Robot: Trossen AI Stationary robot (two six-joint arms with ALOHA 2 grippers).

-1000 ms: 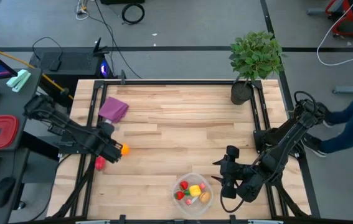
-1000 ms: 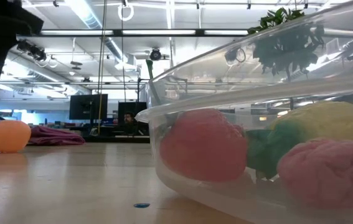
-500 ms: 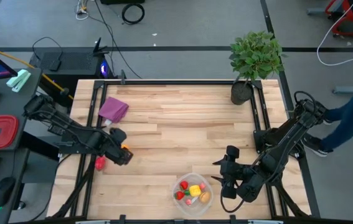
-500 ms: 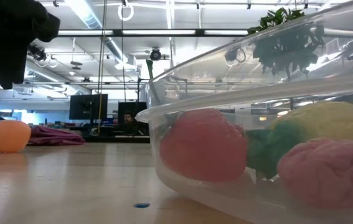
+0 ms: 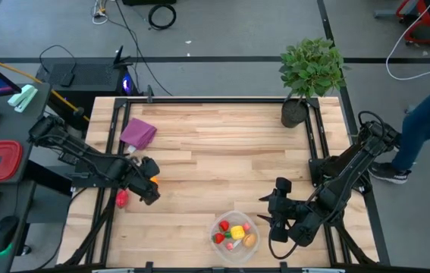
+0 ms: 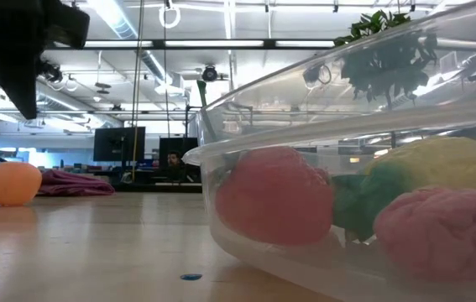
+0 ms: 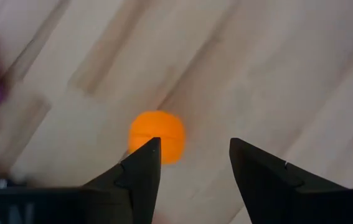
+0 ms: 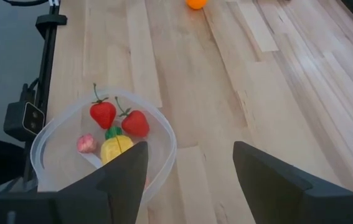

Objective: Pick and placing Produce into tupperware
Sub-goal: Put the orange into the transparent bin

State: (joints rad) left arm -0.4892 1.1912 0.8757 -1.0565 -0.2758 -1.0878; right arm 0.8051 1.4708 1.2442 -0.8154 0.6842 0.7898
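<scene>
Left hand [image 7: 192,165] hovered fingers apart over orange produce [image 7: 157,135] on counter [image 5: 222,152], lined up to grab; right hand [image 8: 188,168] waited spread beside tupperware [image 8: 51,140].

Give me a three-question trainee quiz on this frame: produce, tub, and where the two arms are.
1. True or false: the orange already lies in the tub.
2. Which gripper is above the orange? A) left B) right C) neither
3. Fill in: besides the orange, one ___ piece lies on the table outside the tub.

Key
1. False. The orange sits on the bare wood near the table's left side, apart from the tub at the front edge.
2. A. The left gripper hangs over it, jaws open and nothing held; the right gripper waits open beside the tub.
3. Red. The red piece lies near the left edge, by the left arm.
</scene>
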